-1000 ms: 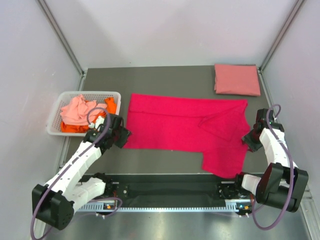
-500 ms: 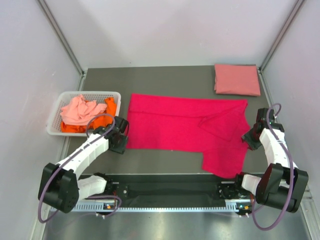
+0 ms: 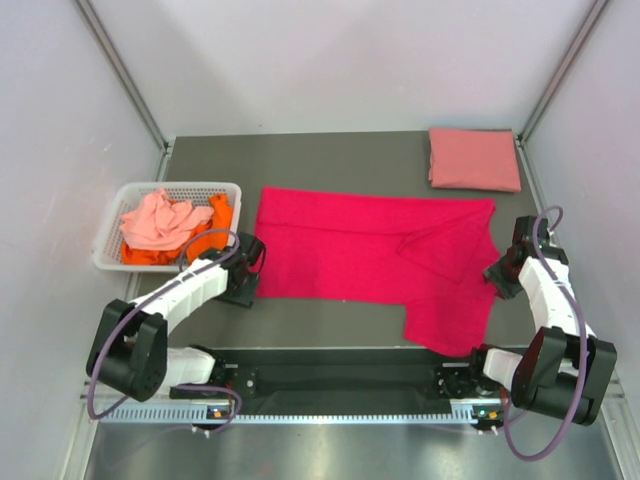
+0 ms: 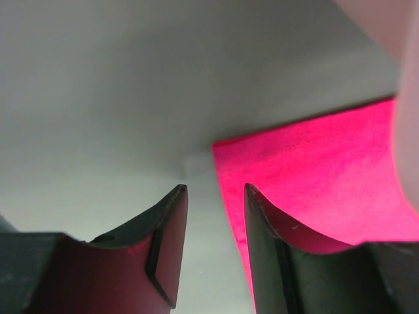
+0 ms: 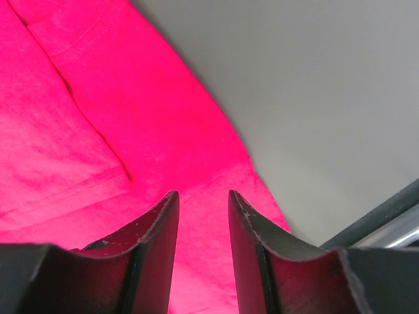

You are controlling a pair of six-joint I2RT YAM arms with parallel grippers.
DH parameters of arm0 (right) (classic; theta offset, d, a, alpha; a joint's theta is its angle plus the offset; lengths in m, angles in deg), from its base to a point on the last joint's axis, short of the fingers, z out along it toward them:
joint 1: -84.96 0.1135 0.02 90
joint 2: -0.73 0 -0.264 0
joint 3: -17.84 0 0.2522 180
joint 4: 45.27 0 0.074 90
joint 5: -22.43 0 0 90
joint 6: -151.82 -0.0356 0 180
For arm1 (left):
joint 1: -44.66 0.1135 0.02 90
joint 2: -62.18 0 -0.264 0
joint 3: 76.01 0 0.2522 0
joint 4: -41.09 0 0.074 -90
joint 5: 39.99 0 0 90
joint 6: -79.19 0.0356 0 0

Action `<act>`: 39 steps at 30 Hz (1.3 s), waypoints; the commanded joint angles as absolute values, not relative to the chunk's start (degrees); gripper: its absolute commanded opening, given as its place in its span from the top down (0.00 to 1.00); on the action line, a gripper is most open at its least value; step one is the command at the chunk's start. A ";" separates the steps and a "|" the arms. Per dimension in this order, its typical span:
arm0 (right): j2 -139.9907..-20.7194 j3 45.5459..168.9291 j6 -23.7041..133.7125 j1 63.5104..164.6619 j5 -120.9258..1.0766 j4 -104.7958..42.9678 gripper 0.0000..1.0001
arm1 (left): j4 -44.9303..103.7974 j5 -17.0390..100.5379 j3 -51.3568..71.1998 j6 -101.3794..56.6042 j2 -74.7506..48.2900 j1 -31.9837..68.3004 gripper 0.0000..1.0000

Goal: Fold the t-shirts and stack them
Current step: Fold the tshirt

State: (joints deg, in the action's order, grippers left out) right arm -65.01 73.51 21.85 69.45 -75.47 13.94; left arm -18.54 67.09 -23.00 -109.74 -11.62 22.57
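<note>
At each end of the red shirt [image 3: 370,250], our left gripper [image 4: 213,190] and right gripper [image 5: 203,195] gape empty; folding calls for pinching both edges.

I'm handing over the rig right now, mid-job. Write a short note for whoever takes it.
Claws: the left claw is open and empty, at the left edge of the magenta-red shirt. The right claw is open and empty, over that shirt's right edge.
Done: the salmon pink shirt lies folded at the table's far right corner.
Left: the magenta-red shirt lies spread out, only partly folded. The pale coral shirt and orange shirt sit crumpled in the white basket.
</note>
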 commanded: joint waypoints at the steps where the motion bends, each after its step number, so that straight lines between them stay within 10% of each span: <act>1: -64.31 72.47 22.88 69.31 -76.18 11.56 0.63 | -14.69 68.38 -23.49 -110.21 -13.58 22.16 0.55; 7: -63.00 71.42 23.06 69.23 -76.79 11.82 0.63 | -12.14 69.61 -24.45 -109.33 -14.99 22.25 0.58; 14: -63.35 72.65 21.13 68.70 -77.41 18.84 0.60 | -12.75 68.12 -25.16 -109.51 -13.41 21.90 1.00; 39: -68.88 62.10 18.49 67.73 -76.18 7.61 0.62 | -15.65 76.28 -21.73 -110.12 -7.00 16.80 1.00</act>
State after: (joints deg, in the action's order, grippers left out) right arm -67.09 64.05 19.01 67.90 -77.06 12.61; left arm -13.49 72.18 -23.64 -109.90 -9.48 17.06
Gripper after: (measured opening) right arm 0.398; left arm 0.011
